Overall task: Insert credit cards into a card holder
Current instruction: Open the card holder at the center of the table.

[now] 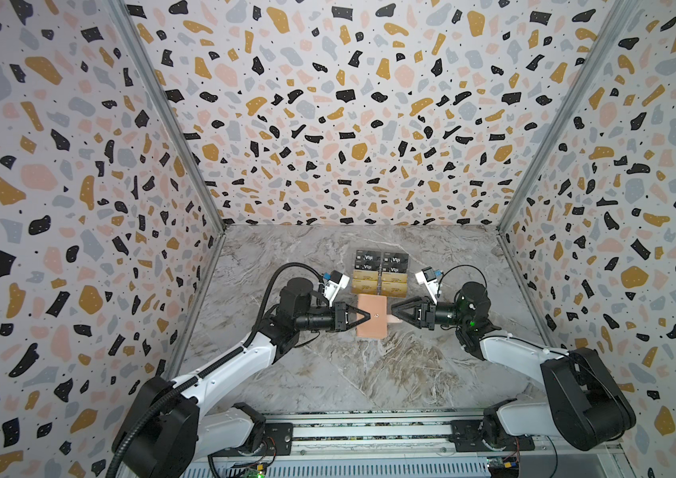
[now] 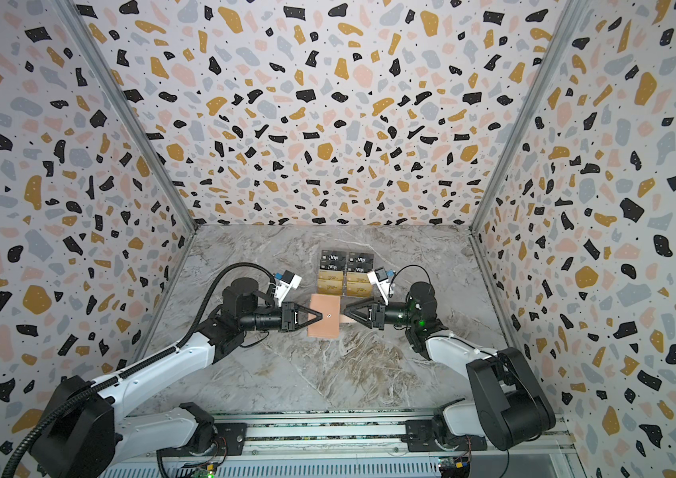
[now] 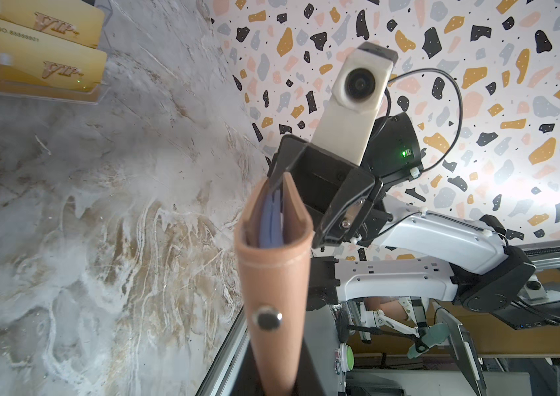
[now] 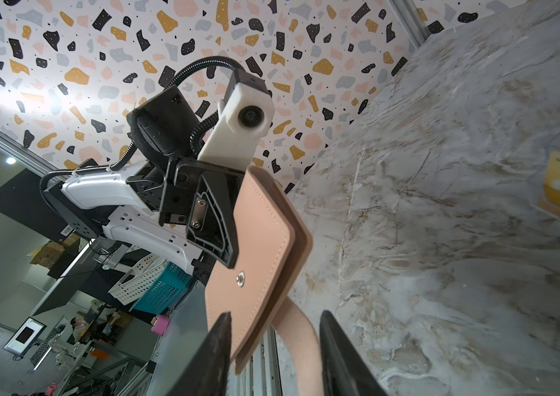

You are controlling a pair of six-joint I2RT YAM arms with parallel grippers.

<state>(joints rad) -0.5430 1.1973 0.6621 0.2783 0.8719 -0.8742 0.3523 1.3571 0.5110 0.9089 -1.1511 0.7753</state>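
card holder (image 1: 371,331) clamped in left jaws; right jaws apart around its opposite edge

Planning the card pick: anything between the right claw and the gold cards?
Nothing visible. The right claw is open beside the card holder; the gold cards stand just beyond it in the clear stand, black cards farther back.

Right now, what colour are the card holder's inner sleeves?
Pale blue-violet sleeves, inside the peach card holder; the left wrist view shows them best.
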